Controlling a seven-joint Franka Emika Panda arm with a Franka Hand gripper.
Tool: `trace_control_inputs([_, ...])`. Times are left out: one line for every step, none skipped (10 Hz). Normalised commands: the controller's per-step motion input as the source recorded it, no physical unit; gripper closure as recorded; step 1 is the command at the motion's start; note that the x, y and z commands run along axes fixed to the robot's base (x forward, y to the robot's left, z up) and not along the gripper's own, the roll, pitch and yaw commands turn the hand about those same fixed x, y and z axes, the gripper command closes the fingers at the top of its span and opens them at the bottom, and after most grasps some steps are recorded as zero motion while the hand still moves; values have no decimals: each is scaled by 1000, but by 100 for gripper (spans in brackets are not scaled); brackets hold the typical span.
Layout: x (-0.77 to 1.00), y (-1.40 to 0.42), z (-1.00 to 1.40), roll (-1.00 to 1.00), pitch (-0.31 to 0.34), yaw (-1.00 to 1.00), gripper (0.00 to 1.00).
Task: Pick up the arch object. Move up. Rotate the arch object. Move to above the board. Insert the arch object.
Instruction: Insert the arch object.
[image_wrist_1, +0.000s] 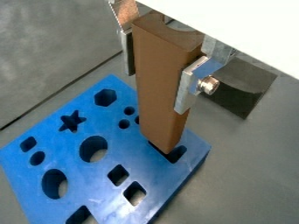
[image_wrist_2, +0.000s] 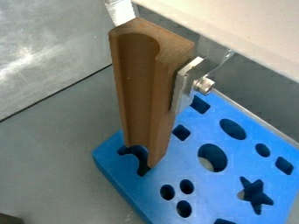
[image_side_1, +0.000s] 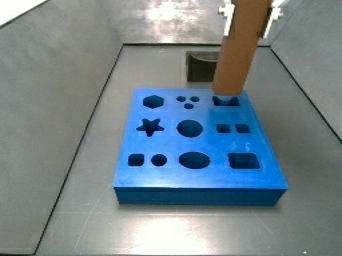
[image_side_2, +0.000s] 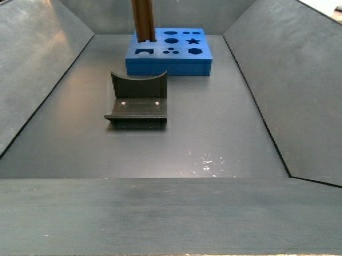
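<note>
No readable text, label, brand, number or sign on anything in view.

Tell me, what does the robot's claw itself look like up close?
The gripper, up above the blue board, has flat silver metal plates for fingers, with a round silver bolt on one. A white body shows above them. No cables or markings are visible.

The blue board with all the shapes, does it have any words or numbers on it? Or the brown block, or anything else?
None: no words, numbers or signs can be read in any view.
The board has only cut-out shapes: a star, a hexagon, circles, squares.
The arch object, held upright in the gripper with its foot at a hole near the board's edge, is plain.
The fixture and the grey floor are bare too.
</note>
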Motion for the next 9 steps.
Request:
trace_control_inputs([957,54,-217,57,131,-71,100])
trace_control_inputs([623,174,0,0,119,-63,100])
trace_control_inputs([0,34,0,0,-9,0,100])
trace_control_inputs([43,0,-111,-1,-11,0,100])
trace_control_inputs([11,0,-183,0,0,0,100])
trace_control_inputs([-40,0,0,4,0,0,100])
trace_control_inputs([-117,0,-126,0,0,0,100])
trace_control_inputs([-146,0,-209,0,0,0,100])
trace_control_inputs([-69,0,-226,0,0,0,100])
